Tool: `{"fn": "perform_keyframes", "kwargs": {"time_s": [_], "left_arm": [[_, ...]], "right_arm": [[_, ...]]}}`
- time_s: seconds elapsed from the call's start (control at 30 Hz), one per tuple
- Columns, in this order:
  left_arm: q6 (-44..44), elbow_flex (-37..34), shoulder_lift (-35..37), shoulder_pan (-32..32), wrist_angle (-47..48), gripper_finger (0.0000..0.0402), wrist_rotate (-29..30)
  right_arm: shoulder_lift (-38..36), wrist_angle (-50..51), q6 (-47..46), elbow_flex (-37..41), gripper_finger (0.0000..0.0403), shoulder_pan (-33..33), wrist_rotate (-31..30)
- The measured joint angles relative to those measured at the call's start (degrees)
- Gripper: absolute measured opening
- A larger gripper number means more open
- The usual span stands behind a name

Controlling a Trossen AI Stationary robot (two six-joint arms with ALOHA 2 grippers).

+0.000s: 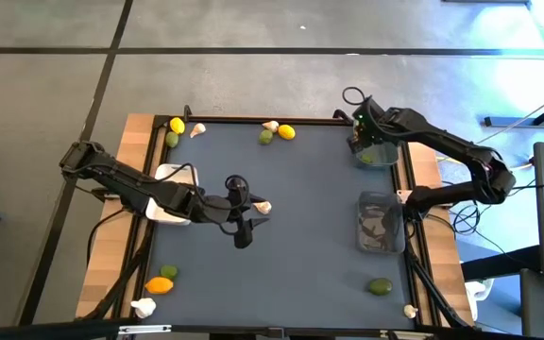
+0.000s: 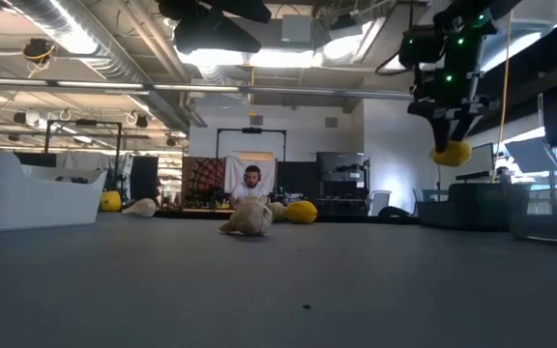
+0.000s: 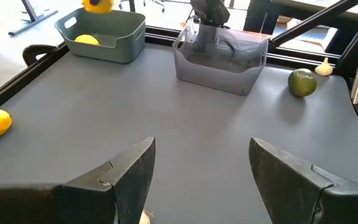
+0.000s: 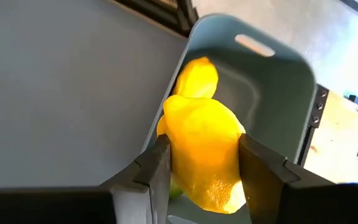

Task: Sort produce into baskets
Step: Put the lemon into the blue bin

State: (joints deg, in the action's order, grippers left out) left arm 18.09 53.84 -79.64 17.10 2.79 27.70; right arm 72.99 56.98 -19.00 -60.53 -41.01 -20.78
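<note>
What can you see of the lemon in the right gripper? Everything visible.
The lemon is bright yellow, oval, with a dimpled, slightly waxy-looking skin and no visible damage. It is clamped between the right gripper's two dark fingers, one on each side, and touches nothing else. It hangs in the air above the blue-grey basket, at the table's far right corner in the high view. A second lemon already lies in that basket below it. In the low view it shows well clear of the table.
</note>
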Motion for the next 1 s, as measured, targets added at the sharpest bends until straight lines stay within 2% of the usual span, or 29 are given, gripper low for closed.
{"fn": "perform_keyframes", "kwargs": {"time_s": [0.2, 0.37, 1.0], "left_arm": [[0.0, 0.0, 0.0, 0.0, 0.0, 0.0255, 0.0], [-0.02, 0.0, 0.0, 0.0, 0.0, 0.0255, 0.0], [-0.02, 0.0, 0.0, 0.11, 0.0, 0.0255, 0.0]], "right_arm": [[5.53, 0.1, 0.0, 0.0, 0.0149, 0.0, 0.98], [9.48, 0.5, -0.03, 0.0, 0.0149, 0.0, 4.9], [18.28, 3.05, 2.71, 0.0, 0.0149, 0.09, 2.91]]}}
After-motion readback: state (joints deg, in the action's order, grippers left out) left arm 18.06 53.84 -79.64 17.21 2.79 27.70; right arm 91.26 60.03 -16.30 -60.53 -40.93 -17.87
